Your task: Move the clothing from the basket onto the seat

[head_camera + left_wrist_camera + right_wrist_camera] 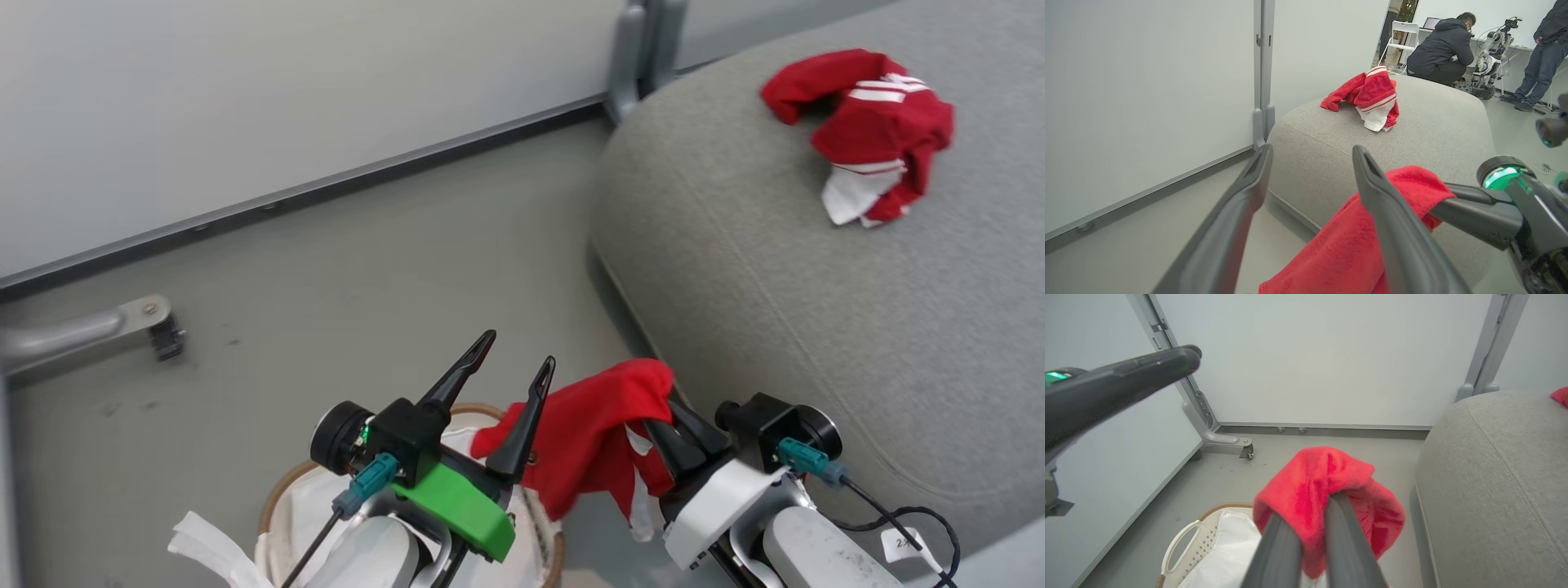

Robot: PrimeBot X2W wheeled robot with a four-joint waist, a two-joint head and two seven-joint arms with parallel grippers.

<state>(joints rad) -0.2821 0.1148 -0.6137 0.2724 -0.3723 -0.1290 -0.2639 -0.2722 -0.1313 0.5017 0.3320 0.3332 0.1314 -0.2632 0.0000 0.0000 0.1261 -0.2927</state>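
Held clothing: a red garment (pixel 588 441) with white trim hangs bunched in the air, clear of the basket and just beside the seat's near edge, not on it.
Placed clothing: a second red-and-white garment (pixel 873 122) lies crumpled on top of the seat, near its far side.
Right gripper: the right gripper (pixel 676 425) is clamped on the top fold of the hanging garment, fingers pinched together with cloth draped over them.
Left gripper: the left gripper (pixel 519 349) stands with its fingers spread wide and holds nothing; one finger is just beside the red cloth.
Basket: the basket (pixel 276 494) sits on the floor below the left arm, with a white liner cloth (pixel 1229 547) inside. No red shows in the part that is visible, but the arm hides much of it.
Seat: the seat (pixel 775 286) has plenty of bare surface between its near edge and the garment lying on it.
Done: one garment delivered; the other lifted out.
Left: by the look of it, carry the held garment over the cushion and let go.
Count: two red garments, one basket, one liner cloth, one seat, two grippers.
Background: two people (pixel 1441 45) and a white chair (pixel 1400 36) beyond the seat.
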